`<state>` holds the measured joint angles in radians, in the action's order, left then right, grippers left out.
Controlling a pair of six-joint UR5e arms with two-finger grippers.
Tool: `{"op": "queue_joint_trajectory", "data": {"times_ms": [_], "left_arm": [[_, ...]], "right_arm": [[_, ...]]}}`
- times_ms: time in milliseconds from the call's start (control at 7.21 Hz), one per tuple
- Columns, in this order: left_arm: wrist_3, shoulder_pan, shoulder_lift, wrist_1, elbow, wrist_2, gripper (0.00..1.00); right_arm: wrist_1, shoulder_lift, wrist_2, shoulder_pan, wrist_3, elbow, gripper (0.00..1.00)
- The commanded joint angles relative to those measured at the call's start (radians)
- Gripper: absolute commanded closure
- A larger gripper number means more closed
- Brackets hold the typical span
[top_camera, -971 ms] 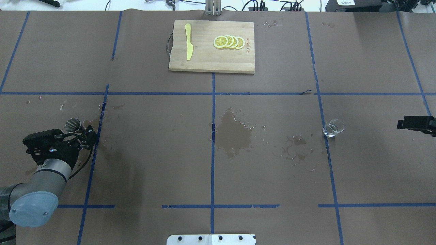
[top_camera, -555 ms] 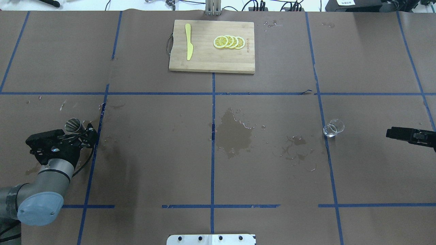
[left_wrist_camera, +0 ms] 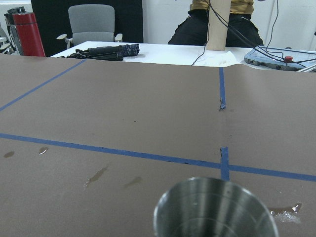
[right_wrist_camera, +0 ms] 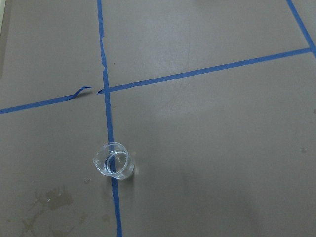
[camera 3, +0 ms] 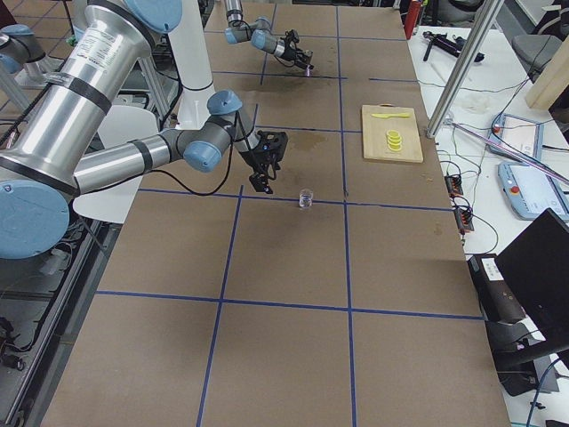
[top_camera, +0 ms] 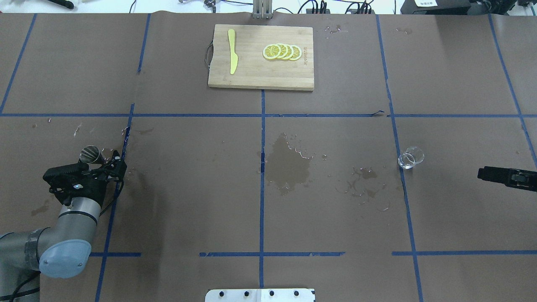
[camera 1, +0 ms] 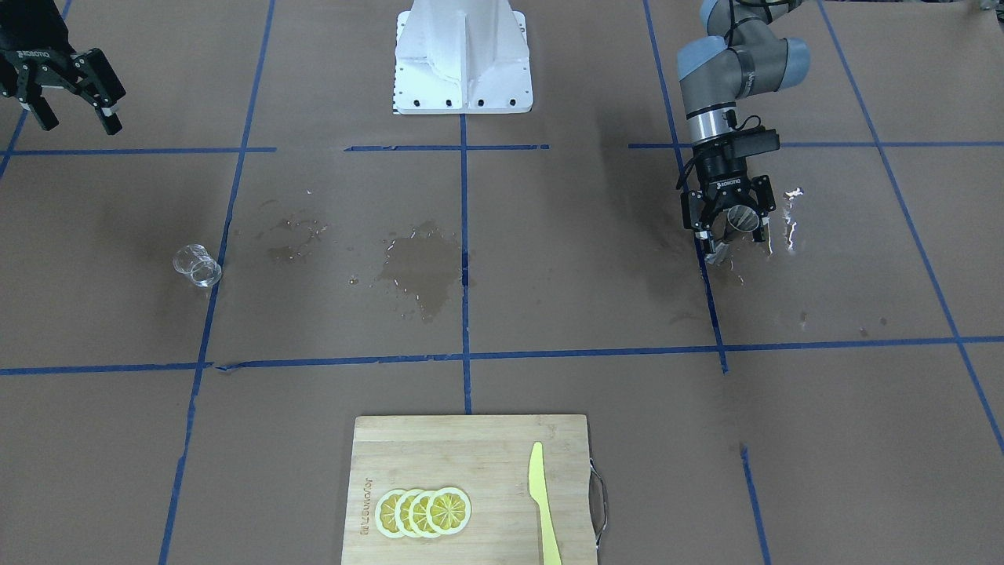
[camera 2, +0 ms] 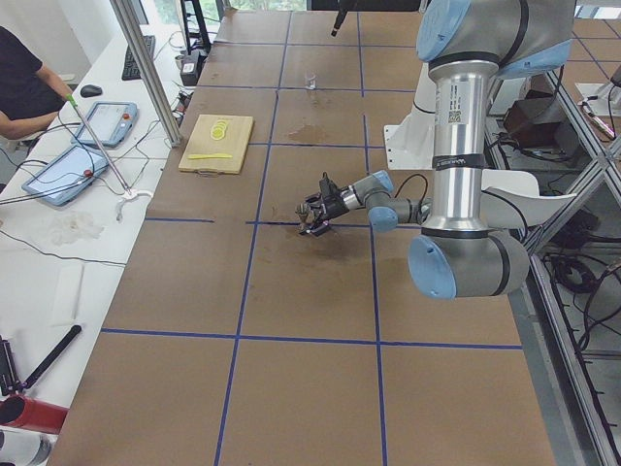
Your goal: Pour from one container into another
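Observation:
The silvery metal jigger [camera 1: 738, 216] stands upright on the brown table at my left. My left gripper [camera 1: 731, 232] is low around it and open, one finger on each side. The jigger's open mouth [left_wrist_camera: 216, 211] fills the bottom of the left wrist view. Far off on my right stands the clear glass beaker [top_camera: 410, 157], on a blue tape line with a little clear liquid in it. The beaker [right_wrist_camera: 114, 161] also shows in the right wrist view. My right gripper [camera 1: 74, 122] hangs open and empty, well apart from the beaker.
A wooden cutting board [top_camera: 251, 73] lies at the far middle with lemon slices [top_camera: 282, 52] and a yellow knife [top_camera: 232, 56] on it. A wet patch [top_camera: 289, 165] and smaller splashes mark the table's centre. The white robot base [camera 1: 463, 55] is at the near edge.
My left arm has barely moved and is still low around the jigger, which stays in place. My right gripper has come in a little from the right edge and toward the robot.

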<state>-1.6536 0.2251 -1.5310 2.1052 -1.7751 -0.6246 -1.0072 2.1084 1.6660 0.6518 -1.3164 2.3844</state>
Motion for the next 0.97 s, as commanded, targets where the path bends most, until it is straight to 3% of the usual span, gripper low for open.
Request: {"op": "queue_joint_trajectory", "data": {"times_ms": [0,139,555,693,832], "left_arm": [[-0.002,-0.01,-0.003,-0.001,0.014,0.023,0.3],[-0.002,-0.01,-0.003,-0.001,0.029,0.039,0.4],[-0.002,-0.01,-0.003,0.001,0.029,0.039,0.56],[-0.002,-0.01,-0.004,-0.001,0.029,0.042,0.68],[-0.003,-0.01,-0.004,0.001,0.028,0.042,0.94]], "right_arm": [[0.001,0.007,0.0,-0.014,-0.004,-0.002,0.0],[0.001,0.009,0.0,-0.021,-0.009,-0.002,0.0],[0.001,0.009,0.0,-0.044,-0.021,-0.004,0.0],[0.001,0.012,-0.002,-0.05,-0.021,-0.004,0.0],[0.001,0.016,-0.002,-0.058,-0.021,-0.004,0.0]]}}
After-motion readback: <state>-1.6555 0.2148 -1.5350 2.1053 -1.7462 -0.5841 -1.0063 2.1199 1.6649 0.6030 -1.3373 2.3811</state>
